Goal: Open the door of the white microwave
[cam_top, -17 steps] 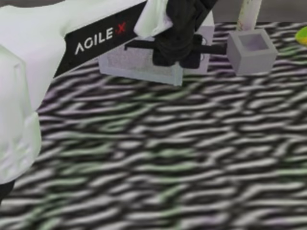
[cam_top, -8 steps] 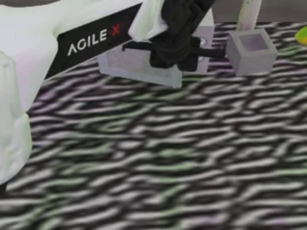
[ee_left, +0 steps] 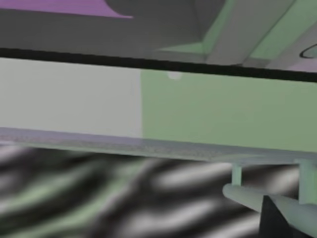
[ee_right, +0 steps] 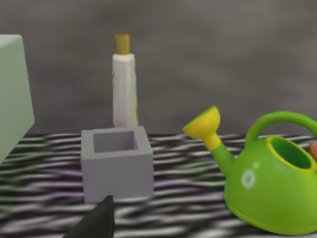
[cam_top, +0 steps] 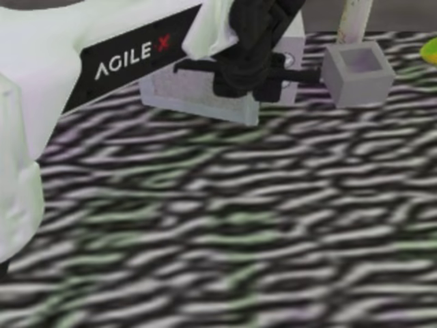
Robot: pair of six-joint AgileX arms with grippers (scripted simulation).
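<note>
The striped counter [cam_top: 239,225] fills the near part of the top view and carries nothing there. At its far edge, left of centre, stands the white microwave [cam_top: 295,37], largely covered by the left arm, which reaches across from the left. The door [cam_top: 194,92] is swung partly out from the front, its free edge angled toward the near side, with the speckled window showing on its face. The left hand [cam_top: 249,72] sits at the door's free edge, right by the knob panel; the left wrist view shows the door's handle bar [ee_left: 257,198] close to a dark fingertip, but whether the hand is clenched on it cannot be told. Just right of the microwave sits a small grey open cube [cam_top: 358,72], with a white bottle [ee_right: 124,84] behind it. A green watering can [ee_right: 267,183] stands farther right. Of the right hand only a dark finger [ee_right: 96,223] shows in its own wrist view, so its state cannot be told.
</note>
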